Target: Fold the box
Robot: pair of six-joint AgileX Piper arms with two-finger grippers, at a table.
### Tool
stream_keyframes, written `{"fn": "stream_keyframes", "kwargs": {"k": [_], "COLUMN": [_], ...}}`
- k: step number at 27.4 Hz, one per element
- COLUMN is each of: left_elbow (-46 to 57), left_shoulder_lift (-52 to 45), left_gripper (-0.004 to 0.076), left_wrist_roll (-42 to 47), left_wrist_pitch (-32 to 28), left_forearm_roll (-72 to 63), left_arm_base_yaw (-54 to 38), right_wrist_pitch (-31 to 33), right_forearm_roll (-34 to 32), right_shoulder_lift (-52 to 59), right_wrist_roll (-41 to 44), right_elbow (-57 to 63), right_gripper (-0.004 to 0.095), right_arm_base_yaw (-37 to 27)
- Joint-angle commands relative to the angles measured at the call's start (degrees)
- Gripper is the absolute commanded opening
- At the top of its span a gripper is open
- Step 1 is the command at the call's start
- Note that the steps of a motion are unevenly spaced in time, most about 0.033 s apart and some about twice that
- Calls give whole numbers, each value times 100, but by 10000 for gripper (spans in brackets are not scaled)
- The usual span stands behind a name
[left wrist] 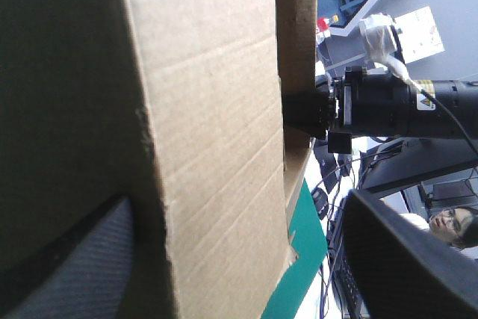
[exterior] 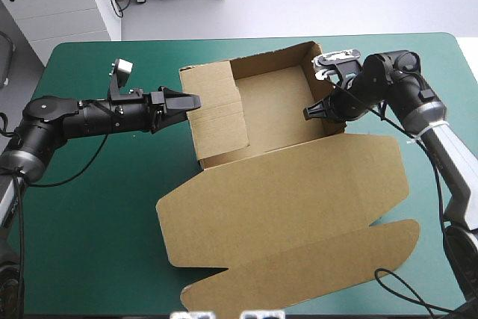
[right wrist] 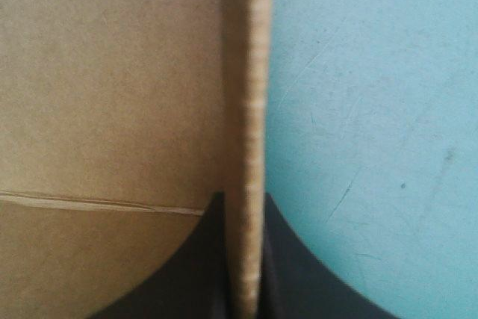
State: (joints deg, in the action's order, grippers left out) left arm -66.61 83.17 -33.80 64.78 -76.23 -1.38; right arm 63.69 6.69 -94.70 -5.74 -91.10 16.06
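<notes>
Roughly halfway, by the look of it: brown box point(exterior: 276, 184) mid-table on teal-green cover point(exterior: 97, 207), walls at the far half raised into an open tray, lid flat toward the near edge. Probably left to do: tucking and locking the side walls. Left gripper point(exterior: 187, 100) at the tray's left wall, black fingers spread wide, wall between them, not gripped. Right gripper point(exterior: 314, 112) pinching the right wall's edge, fingers nearly together on the board.
</notes>
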Motion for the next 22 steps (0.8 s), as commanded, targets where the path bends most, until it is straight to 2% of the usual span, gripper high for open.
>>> {"fn": "stream_keyframes", "kwargs": {"k": [1,5,9,15,18,22], "left_elbow": [-185,-185,-185,-306,-649,-1206], "left_shoulder_lift": [-188,-188,-188,-188,-188,-188], "left_gripper": [547,547,547,547,547,547], "left_wrist_roll": [14,743,1750,2972,3795,5124], "left_wrist_pitch": [-14,-100,-596,-1499,-1747,-1761], "left_forearm_roll": [-399,-36,1210,2632,3715,5404], "left_arm_base_yaw": [41,107,600,1446,1903,2447], "right_wrist_pitch": [-201,-265,-244,-45,83,109], "right_forearm_roll": [119,106,-24,-599,-769,-891], "right_shoulder_lift": [241,241,241,241,241,241], "right_wrist_roll": [7,52,69,232,243,281], "right_elbow": [-193,-302,-639,-1025,-1112,-1160], "right_gripper": [-15,-15,-15,-15,-15,-15], "right_arm_base_yaw": [12,36,170,435,524,611]}}
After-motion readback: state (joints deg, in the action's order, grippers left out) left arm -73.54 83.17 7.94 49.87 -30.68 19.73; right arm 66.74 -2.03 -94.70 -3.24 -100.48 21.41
